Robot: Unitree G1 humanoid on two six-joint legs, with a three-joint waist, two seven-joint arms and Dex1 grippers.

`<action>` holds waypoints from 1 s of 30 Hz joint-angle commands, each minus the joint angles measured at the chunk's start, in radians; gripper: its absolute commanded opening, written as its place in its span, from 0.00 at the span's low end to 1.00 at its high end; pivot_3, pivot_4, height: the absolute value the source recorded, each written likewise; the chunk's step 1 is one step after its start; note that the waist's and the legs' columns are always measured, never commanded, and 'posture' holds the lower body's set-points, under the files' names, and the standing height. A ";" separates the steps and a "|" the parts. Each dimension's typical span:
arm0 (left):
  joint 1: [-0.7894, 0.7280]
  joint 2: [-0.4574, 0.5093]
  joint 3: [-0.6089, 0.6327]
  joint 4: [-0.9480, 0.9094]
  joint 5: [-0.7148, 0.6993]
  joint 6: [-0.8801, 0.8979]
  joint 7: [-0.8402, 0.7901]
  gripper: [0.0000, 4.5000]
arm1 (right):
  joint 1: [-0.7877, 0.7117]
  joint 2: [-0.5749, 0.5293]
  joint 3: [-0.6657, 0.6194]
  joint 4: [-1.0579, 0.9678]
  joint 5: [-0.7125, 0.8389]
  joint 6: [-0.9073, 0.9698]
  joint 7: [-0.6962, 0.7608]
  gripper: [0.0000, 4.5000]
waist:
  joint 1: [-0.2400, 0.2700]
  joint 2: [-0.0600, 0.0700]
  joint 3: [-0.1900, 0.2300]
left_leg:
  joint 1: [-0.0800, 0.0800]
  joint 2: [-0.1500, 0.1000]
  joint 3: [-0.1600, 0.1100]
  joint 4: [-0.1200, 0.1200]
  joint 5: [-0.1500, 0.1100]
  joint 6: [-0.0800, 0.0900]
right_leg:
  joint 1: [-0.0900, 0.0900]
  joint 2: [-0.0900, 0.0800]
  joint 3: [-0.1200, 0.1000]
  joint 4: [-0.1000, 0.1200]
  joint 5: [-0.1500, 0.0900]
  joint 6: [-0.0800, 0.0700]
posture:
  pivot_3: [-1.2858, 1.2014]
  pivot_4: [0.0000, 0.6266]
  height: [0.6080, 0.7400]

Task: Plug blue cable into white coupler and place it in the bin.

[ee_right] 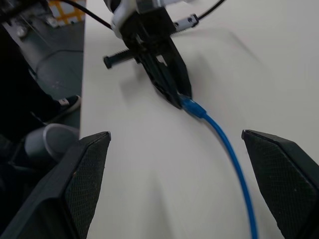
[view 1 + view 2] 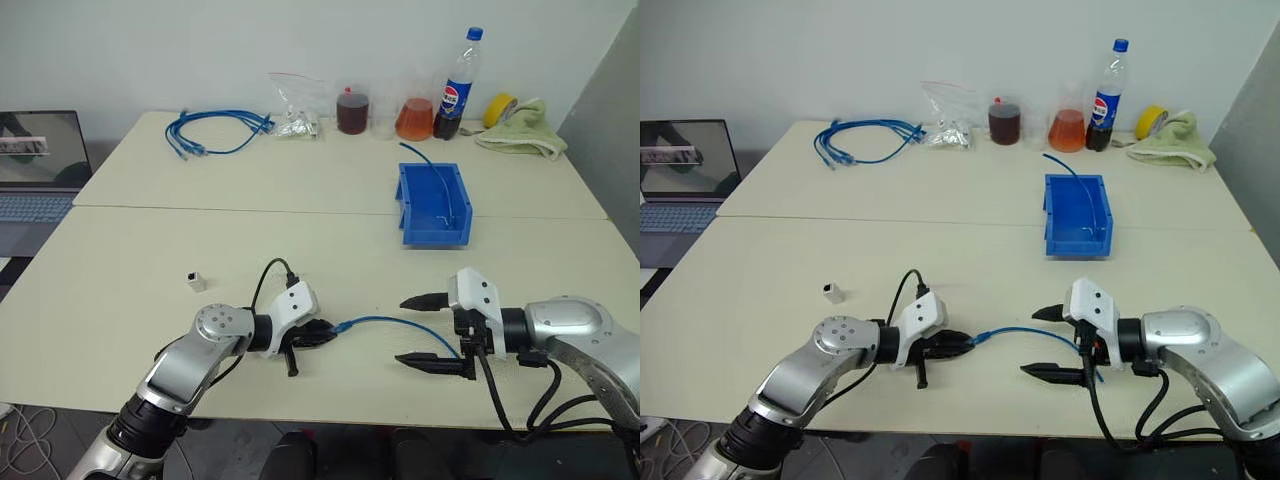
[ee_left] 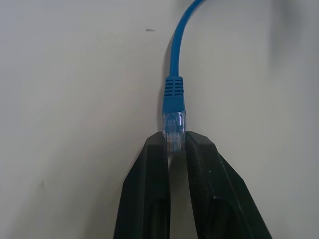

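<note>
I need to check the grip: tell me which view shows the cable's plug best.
The left wrist view: the clear plug sits pinched between the left hand's fingers. The right wrist view shows it small at those tips; the eye views show just the blue cable meeting the hand.

Blue cable (image 2: 385, 322), blue bin (image 2: 408, 225), white coupler (image 2: 195, 281), black claws.

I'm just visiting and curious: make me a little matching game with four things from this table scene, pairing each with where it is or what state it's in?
Things:
1. left end effector
2. right end effector
3. white coupler
4. bin

States:
A. lying loose on the table, apart from both arms
B. wide open
C. blue, with a cable inside
D. shut on the blue cable plug

Pairs: 1-D, 2-B, 3-A, 4-C
</note>
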 commanded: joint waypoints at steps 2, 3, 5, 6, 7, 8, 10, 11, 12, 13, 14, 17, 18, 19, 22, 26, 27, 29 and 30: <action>-0.004 -0.033 0.085 -0.014 -0.077 0.015 0.015 0.05 | 0.051 0.036 -0.081 -0.069 0.177 0.074 -0.029 1.00 | -0.001 -0.001 0.001 | 0.000 0.000 0.000 0.000 0.000 0.000 | 0.000 0.000 0.000 0.000 0.000 0.000 | 0.52 0.24 1.00; -0.007 -0.040 0.101 -0.020 -0.100 0.033 0.015 0.05 | 0.067 0.043 -0.091 -0.076 0.206 0.092 -0.042 1.00 | -0.001 -0.001 0.001 | 0.000 0.000 0.000 0.000 0.000 0.000 | 0.000 0.000 0.000 0.000 0.000 0.000 | 0.52 0.24 1.00; -0.015 -0.050 0.130 -0.029 -0.139 0.048 0.010 0.05 | 0.107 0.049 -0.091 -0.091 0.224 0.105 -0.066 1.00 | -0.001 -0.002 0.001 | 0.000 0.000 -0.001 0.000 0.000 0.000 | 0.000 0.000 0.000 0.000 0.000 0.000 | 0.52 0.24 1.00; -0.020 -0.057 0.147 -0.032 -0.161 0.064 0.013 0.05 | 0.128 0.045 -0.081 -0.099 0.209 0.099 -0.071 1.00 | -0.001 -0.002 0.001 | 0.000 0.000 -0.001 0.000 0.000 0.000 | 0.000 0.000 0.000 0.000 0.000 0.000 | 0.52 0.24 1.00; -0.024 -0.060 0.158 -0.033 -0.175 0.073 0.015 0.05 | 0.145 0.042 -0.075 -0.104 0.198 0.097 -0.079 1.00 | -0.001 -0.002 0.001 | 0.000 0.000 -0.001 0.000 0.000 0.000 | 0.000 0.000 0.000 0.000 0.000 0.000 | 0.52 0.24 1.00; -0.030 -0.061 0.164 -0.033 -0.182 0.074 0.015 0.05 | 0.164 0.045 -0.070 -0.105 0.190 0.091 -0.087 1.00 | -0.001 -0.002 0.001 | 0.000 0.000 0.000 0.000 0.000 0.000 | 0.000 0.000 0.000 0.000 0.000 0.000 | 0.52 0.24 1.00; -0.037 -0.068 0.178 -0.032 -0.206 0.079 0.014 0.05 | 0.195 0.057 -0.063 -0.102 0.181 0.078 -0.101 1.00 | -0.002 -0.002 0.001 | 0.000 0.000 0.000 0.000 0.000 0.000 | 0.000 0.000 0.000 0.000 0.000 0.000 | 0.52 0.24 1.00; -0.042 -0.074 0.187 -0.033 -0.224 0.082 0.013 0.05 | 0.208 0.076 -0.062 -0.094 0.180 0.069 -0.116 1.00 | -0.002 -0.002 0.001 | 0.000 0.000 0.000 0.000 0.000 0.000 | 0.000 0.000 0.000 0.000 0.000 0.000 | 0.52 0.24 1.00; -0.047 -0.079 0.193 -0.037 -0.243 0.093 0.010 0.05 | 0.218 0.093 -0.059 -0.081 0.177 0.059 -0.127 1.00 | -0.003 -0.002 0.001 | 0.000 0.000 0.000 0.000 0.000 0.000 | 0.000 0.000 0.000 0.001 0.000 0.000 | 0.52 0.24 1.00; -0.051 -0.077 0.193 -0.046 -0.265 0.103 -0.002 0.05 | 0.224 0.112 -0.052 -0.065 0.150 0.029 -0.137 1.00 | -0.004 -0.003 0.002 | 0.000 0.000 0.000 0.000 0.000 0.000 | 0.000 0.001 0.000 0.001 0.000 0.000 | 0.52 0.24 1.00; -0.053 -0.071 0.190 -0.058 -0.283 0.115 -0.017 0.05 | 0.223 0.138 -0.053 -0.046 0.141 0.007 -0.148 1.00 | -0.004 -0.003 0.002 | 0.000 0.001 0.000 0.000 0.000 0.000 | 0.000 0.001 -0.001 0.001 0.000 0.000 | 0.52 0.24 1.00; -0.050 -0.041 0.188 -0.088 -0.333 0.142 -0.065 0.05 | 0.180 0.194 -0.064 0.015 0.153 -0.025 -0.147 1.00 | -0.011 -0.003 0.002 | 0.001 0.001 0.000 0.000 0.000 0.000 | 0.000 0.001 0.000 0.001 0.000 0.000 | 0.52 0.24 1.00; -0.051 -0.036 0.189 -0.092 -0.346 0.149 -0.073 0.05 | 0.164 0.201 -0.070 0.034 0.167 -0.017 -0.144 1.00 | -0.014 -0.003 0.002 | 0.001 0.001 0.000 0.000 0.000 0.000 | 0.000 0.001 0.000 0.001 0.000 0.000 | 0.52 0.24 1.00; -0.054 -0.031 0.192 -0.095 -0.360 0.156 -0.081 0.05 | 0.143 0.208 -0.075 0.057 0.184 -0.012 -0.132 1.00 | -0.017 -0.003 0.002 | 0.001 0.001 0.000 0.000 0.000 0.000 | -0.001 0.001 0.001 0.001 0.000 0.000 | 0.52 0.24 1.00; -0.068 -0.008 0.193 -0.097 -0.386 0.163 -0.110 0.05 | 0.066 0.225 -0.098 0.140 0.263 0.061 -0.139 1.00 | -0.024 -0.003 0.002 | 0.001 0.001 0.000 0.000 0.000 0.000 | 0.000 0.002 0.000 0.001 0.000 0.000 | 0.52 0.24 1.00; -0.086 0.009 0.195 -0.095 -0.408 0.163 -0.130 0.05 | 0.010 0.229 -0.080 0.172 0.289 0.099 -0.124 1.00 | -0.025 -0.004 0.002 | 0.001 0.001 0.000 -0.001 0.000 0.000 | -0.001 0.002 0.000 0.001 0.000 0.000 | 0.52 0.24 1.00; -0.089 0.012 0.193 -0.096 -0.412 0.160 -0.135 0.05 | -0.004 0.239 -0.076 0.173 0.300 0.111 -0.133 1.00 | -0.025 -0.004 0.002 | 0.000 0.001 0.000 -0.001 0.000 0.000 | -0.001 0.002 0.000 0.001 0.000 0.000 | 0.52 0.24 1.00; -0.095 0.009 0.190 -0.100 -0.420 0.158 -0.133 0.05 | -0.024 0.253 -0.049 0.176 0.296 0.122 -0.131 1.00 | -0.025 -0.004 0.002 | 0.000 0.001 0.000 -0.001 0.000 0.000 | -0.001 0.001 0.001 0.001 0.000 0.000 | 0.52 0.24 1.00; -0.097 0.009 0.188 -0.101 -0.422 0.157 -0.132 0.05 | -0.029 0.258 -0.041 0.179 0.291 0.123 -0.129 1.00 | -0.026 -0.004 0.002 | 0.000 0.001 0.000 -0.001 0.000 0.000 | -0.001 0.001 0.001 0.000 0.000 0.000 | 0.52 0.24 1.00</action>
